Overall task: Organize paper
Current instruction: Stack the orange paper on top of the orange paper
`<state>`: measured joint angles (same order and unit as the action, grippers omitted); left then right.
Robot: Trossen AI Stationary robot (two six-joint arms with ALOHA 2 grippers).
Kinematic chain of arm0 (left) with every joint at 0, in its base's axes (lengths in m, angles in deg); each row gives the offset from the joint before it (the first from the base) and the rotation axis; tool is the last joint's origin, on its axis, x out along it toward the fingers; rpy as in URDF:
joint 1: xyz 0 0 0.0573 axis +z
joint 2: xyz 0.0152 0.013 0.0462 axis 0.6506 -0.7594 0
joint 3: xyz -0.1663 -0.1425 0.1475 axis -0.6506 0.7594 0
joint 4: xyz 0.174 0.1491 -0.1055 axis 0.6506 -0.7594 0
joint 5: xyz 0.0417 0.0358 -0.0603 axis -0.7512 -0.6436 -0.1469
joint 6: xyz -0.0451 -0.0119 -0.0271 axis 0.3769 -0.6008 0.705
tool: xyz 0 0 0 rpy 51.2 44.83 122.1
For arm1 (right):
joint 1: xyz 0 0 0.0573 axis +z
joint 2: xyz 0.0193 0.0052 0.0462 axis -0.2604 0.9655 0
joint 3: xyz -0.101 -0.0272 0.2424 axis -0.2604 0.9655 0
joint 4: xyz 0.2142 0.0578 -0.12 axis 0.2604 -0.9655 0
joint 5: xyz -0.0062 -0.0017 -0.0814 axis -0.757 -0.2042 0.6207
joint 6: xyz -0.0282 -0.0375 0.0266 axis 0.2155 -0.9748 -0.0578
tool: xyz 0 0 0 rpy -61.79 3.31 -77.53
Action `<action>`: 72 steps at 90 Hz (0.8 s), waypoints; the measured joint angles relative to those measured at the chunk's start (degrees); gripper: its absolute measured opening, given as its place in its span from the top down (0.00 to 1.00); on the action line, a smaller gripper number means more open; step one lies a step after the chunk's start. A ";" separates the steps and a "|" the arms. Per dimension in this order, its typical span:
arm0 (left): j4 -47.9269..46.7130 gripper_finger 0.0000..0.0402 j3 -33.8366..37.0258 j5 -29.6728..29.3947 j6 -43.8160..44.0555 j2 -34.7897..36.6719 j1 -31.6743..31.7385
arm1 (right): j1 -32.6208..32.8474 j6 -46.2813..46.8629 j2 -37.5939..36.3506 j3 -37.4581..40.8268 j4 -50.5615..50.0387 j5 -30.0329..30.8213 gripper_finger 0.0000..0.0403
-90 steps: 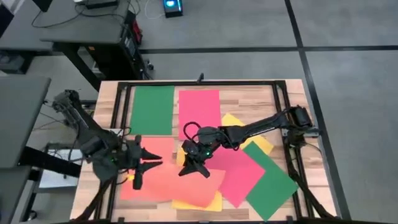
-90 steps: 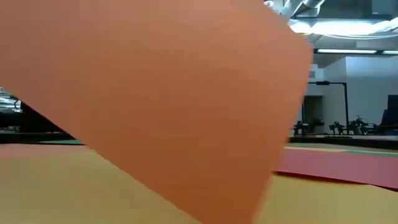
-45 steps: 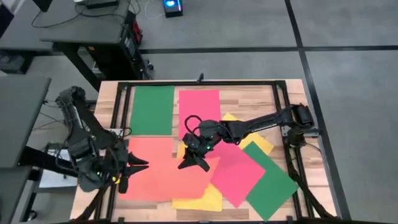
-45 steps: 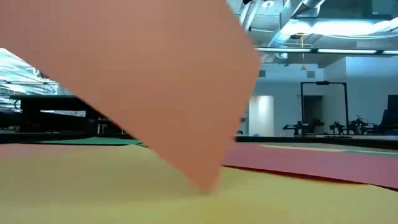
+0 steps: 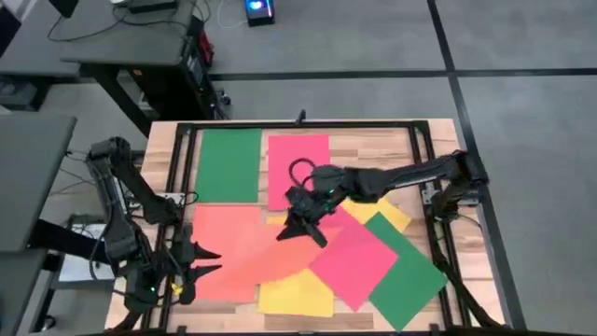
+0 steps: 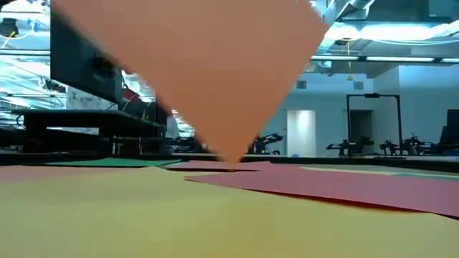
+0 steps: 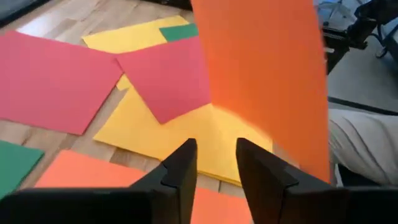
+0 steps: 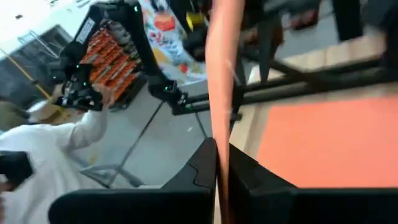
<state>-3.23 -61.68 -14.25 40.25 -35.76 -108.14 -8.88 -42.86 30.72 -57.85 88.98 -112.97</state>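
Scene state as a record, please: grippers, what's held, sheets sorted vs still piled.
right gripper: shut on held orange sheet, lifted mid-table
left gripper: open, empty, by the table's left edge
laid side by side: green sheet, pink-red sheet
on its own: flat orange sheet
overlapping pile: yellow sheet, second pink-red sheet, second green sheet

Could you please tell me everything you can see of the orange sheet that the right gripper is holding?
The orange sheet is thin, plain paper, a matte salmon orange. The right gripper has its jaws shut on one edge, seen edge-on in the right wrist view. It is lifted and slanted; in the low view one corner points down near the table. Under it lie another orange sheet and a yellow sheet. The left gripper, jaws open, is beside it, not holding it.
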 joint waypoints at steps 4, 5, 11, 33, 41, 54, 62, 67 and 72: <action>0.26 0.72 0.02 -0.36 0.74 -1.26 0.00 | 0.07 -0.93 -1.64 -0.01 -0.14 1.30 1.00; 0.37 0.71 0.02 -0.69 0.83 -1.61 0.00 | 0.07 -1.15 -2.07 -0.01 -0.29 1.60 1.00; 1.92 0.70 0.01 -3.11 1.06 -4.22 0.06 | 0.18 -2.28 -3.93 0.01 0.23 3.56 1.00; 11.80 0.67 0.02 -16.68 -3.21 -15.67 0.42 | 0.40 -4.23 -7.10 0.01 4.14 7.86 1.00; 14.50 0.67 0.04 -21.47 -3.23 -18.91 2.30 | 0.45 -4.27 -7.10 0.02 6.38 7.86 1.00; 17.66 0.67 0.03 -27.20 -2.73 -22.76 5.88 | 0.38 -4.32 -7.12 0.02 8.19 7.86 1.00; 18.20 0.67 0.02 -27.53 -2.30 -24.54 8.53 | 0.38 -4.27 -7.12 0.02 9.67 7.84 1.00; 18.25 0.67 0.02 -28.11 -2.16 -25.42 10.12 | 0.38 -4.03 -7.12 0.02 10.75 7.84 1.00; 18.47 0.67 0.02 -28.73 -2.15 -25.90 11.32 | 0.38 -3.95 -7.14 0.02 11.40 7.84 1.00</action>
<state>15.24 -61.66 -42.98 38.10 -61.66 -96.81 -8.50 -46.81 23.58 -57.83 100.39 -105.13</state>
